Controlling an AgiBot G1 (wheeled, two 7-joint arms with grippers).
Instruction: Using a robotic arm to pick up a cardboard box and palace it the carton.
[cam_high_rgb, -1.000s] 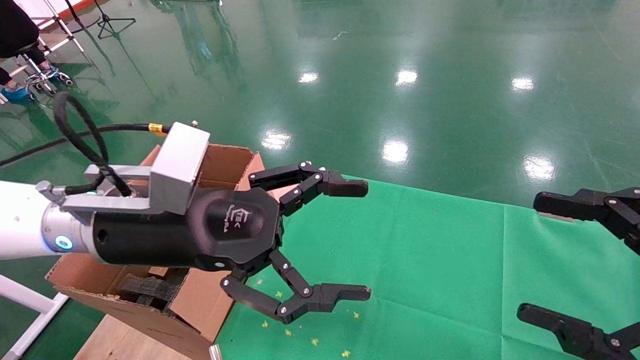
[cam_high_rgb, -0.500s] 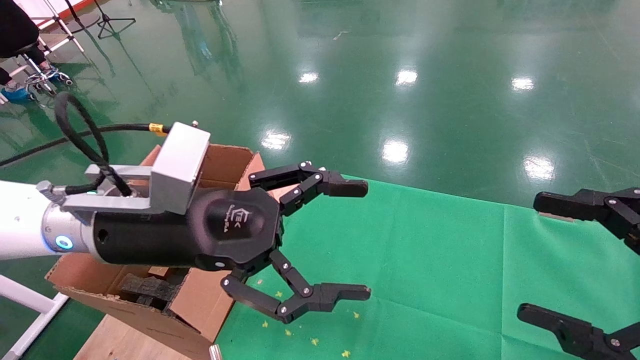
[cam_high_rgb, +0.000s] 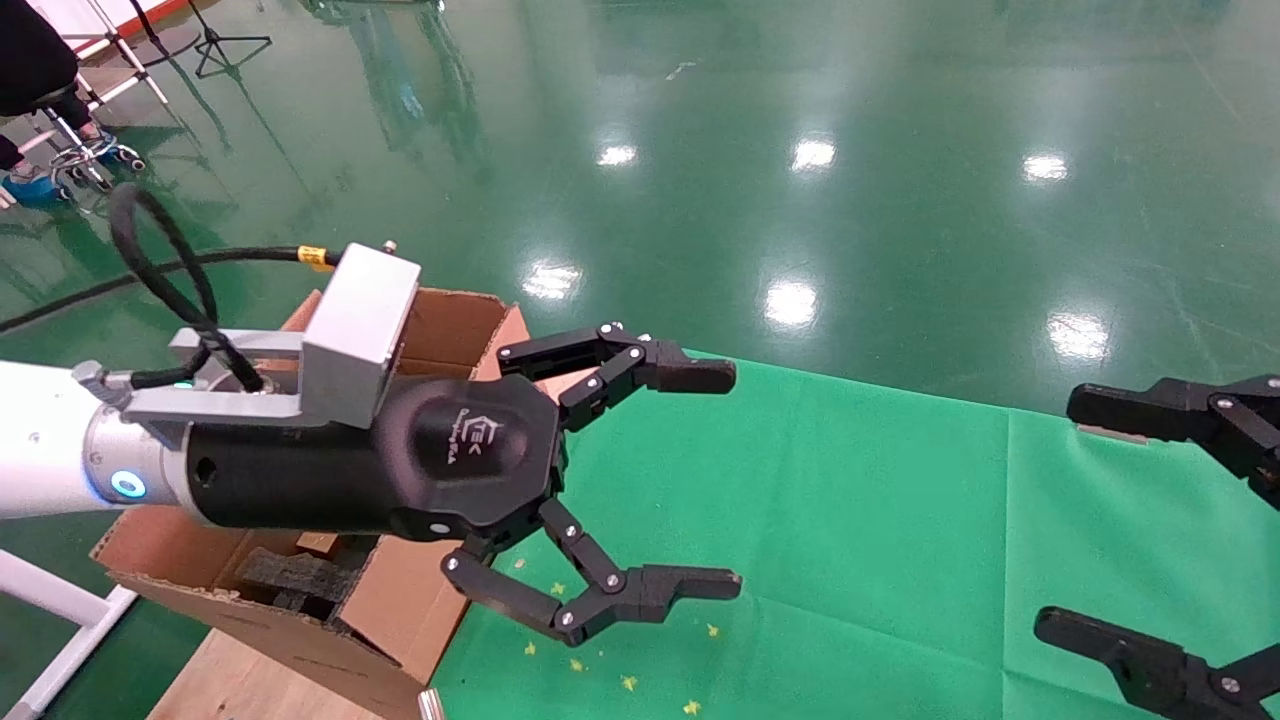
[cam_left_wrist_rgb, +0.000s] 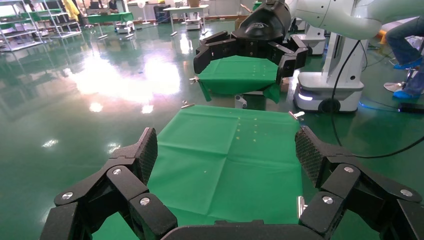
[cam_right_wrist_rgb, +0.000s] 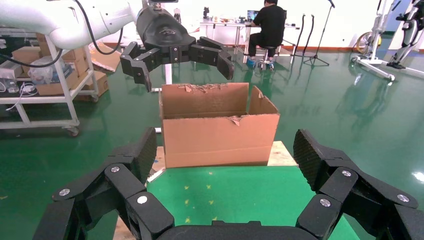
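Brown carton (cam_high_rgb: 400, 600): one, flaps upright, dark foam blocks (cam_high_rgb: 290, 580) inside, beside green cloth (cam_high_rgb: 850, 540). Two grippers: left gripper (cam_high_rgb: 690, 480) spread wide, empty, above carton edge; right gripper (cam_high_rgb: 1070, 515) wide, empty, over cloth's right edge. Small cardboard box unseen on cloth.

A robotics lab or test hall: a glossy green floor (cam_high_rgb: 800, 150) mirrors ceiling lights, metal shelving racks (cam_left_wrist_rgb: 30, 25) line the far side, another wheeled robot base (cam_left_wrist_rgb: 327, 90) stands nearby, and a person (cam_right_wrist_rgb: 270, 25) sits at a computer desk.
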